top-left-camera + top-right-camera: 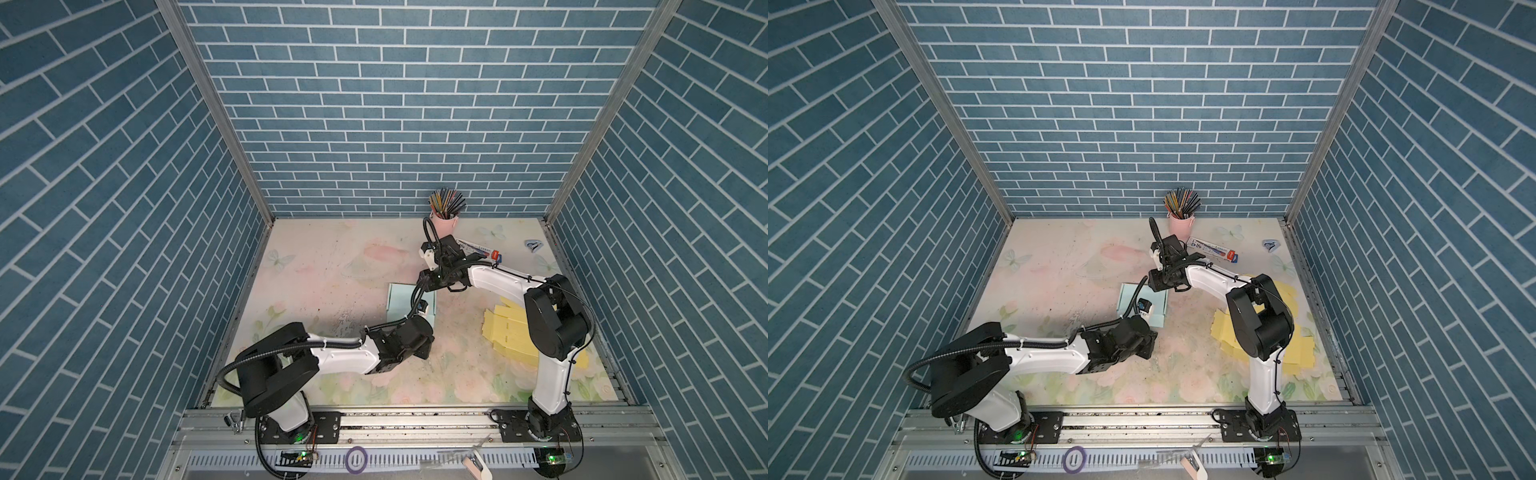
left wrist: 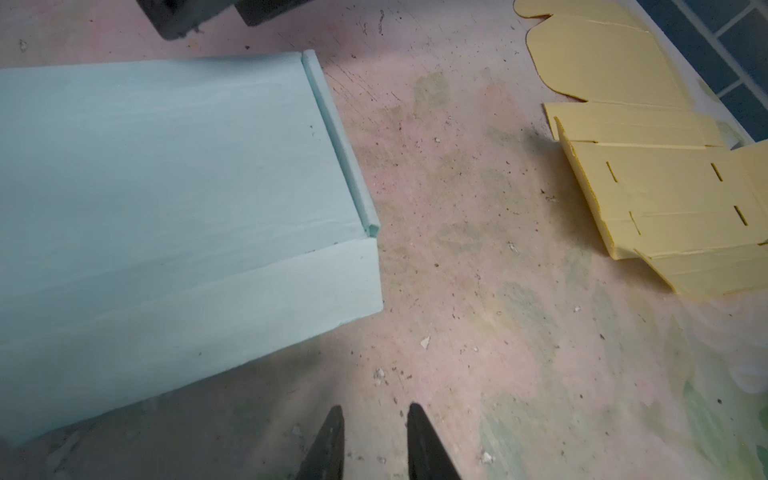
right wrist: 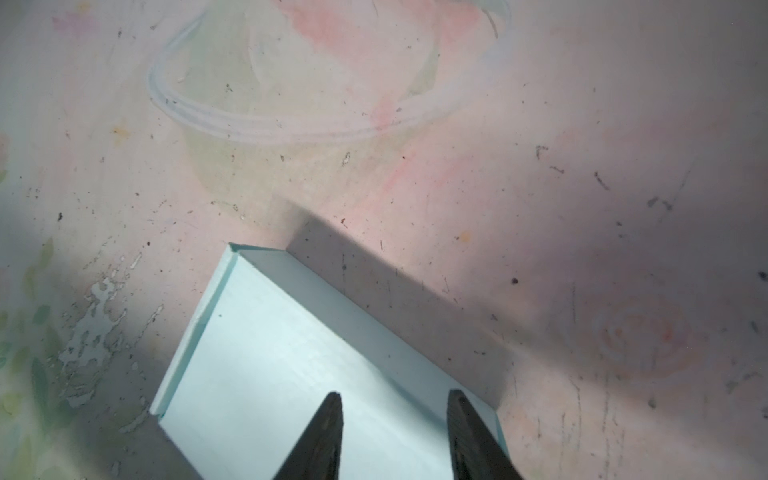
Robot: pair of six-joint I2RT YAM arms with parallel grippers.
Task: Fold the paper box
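The light blue paper box point(image 1: 401, 300) point(image 1: 1130, 296) lies mid-table, partly under both wrists. In the left wrist view the paper box point(image 2: 166, 199) shows a flat top panel, a rolled side wall and a front side standing upright. My left gripper point(image 2: 376, 409) hovers over bare table just off the box's corner, open by a narrow gap, nothing between its fingers. In the right wrist view my right gripper point(image 3: 395, 394) hangs above the paper box point(image 3: 291, 357), open and empty. Both grippers' fingers are hidden under their wrists in both top views.
Flat yellow box blanks point(image 1: 509, 332) point(image 2: 665, 199) lie stacked to the right, under the right arm. A pink cup of pencils point(image 1: 446, 218) stands at the back wall, with a long printed carton point(image 1: 482, 250) and a small blue item point(image 1: 533, 246) nearby.
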